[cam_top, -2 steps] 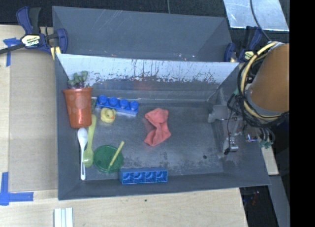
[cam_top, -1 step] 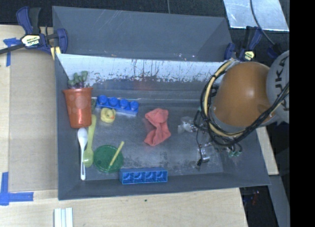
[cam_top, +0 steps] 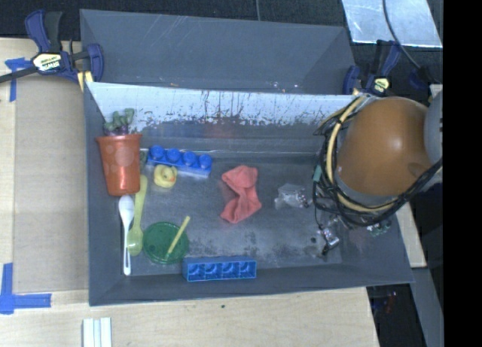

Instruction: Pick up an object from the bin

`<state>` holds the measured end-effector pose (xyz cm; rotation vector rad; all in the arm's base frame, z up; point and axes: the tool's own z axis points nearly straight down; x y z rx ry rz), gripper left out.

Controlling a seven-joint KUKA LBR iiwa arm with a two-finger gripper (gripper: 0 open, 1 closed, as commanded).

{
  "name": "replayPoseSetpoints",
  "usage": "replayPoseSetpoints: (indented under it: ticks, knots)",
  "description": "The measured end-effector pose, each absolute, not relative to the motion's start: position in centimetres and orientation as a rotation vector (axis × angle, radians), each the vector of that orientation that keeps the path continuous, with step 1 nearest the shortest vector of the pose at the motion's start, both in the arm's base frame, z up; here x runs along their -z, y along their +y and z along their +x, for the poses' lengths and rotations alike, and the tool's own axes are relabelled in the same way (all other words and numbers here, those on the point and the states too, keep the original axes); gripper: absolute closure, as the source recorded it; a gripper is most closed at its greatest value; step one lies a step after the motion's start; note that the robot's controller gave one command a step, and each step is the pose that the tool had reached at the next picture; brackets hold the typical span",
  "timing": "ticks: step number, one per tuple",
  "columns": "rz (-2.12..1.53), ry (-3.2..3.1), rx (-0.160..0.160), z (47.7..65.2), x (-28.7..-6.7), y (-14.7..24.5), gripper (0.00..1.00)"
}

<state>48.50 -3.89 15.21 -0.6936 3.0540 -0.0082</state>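
Gripper [cam_top: 328, 240]: low at the right end of the grey bin [cam_top: 218, 52], beneath the arm's orange cover [cam_top: 380, 146]; we cannot tell whether it is released or clenched.
Nearest thing: a small crumpled clear wrapper [cam_top: 290, 196] on the bin floor, up and left of the gripper, near but apart.
Next thing: a bunched red cloth [cam_top: 241, 193] at mid-bin, left of the wrapper.
Front wall: we see a long blue brick [cam_top: 221, 269], well left of the gripper.
Left end: an orange cup [cam_top: 120, 161], a green lid [cam_top: 162, 241], a white spoon [cam_top: 126, 221] and a second blue brick [cam_top: 178, 161], all well apart from the gripper.
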Motion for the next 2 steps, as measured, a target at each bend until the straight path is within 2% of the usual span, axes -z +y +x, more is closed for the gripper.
replayPoseSetpoints:
  ticks: [1,2]
  knots:
    - [-1.116,2.932,0.001,55.2,-15.9,3.1,0.0]
    - [-1.253,2.872,0.012,59.2,-7.6,0.7,0.0]
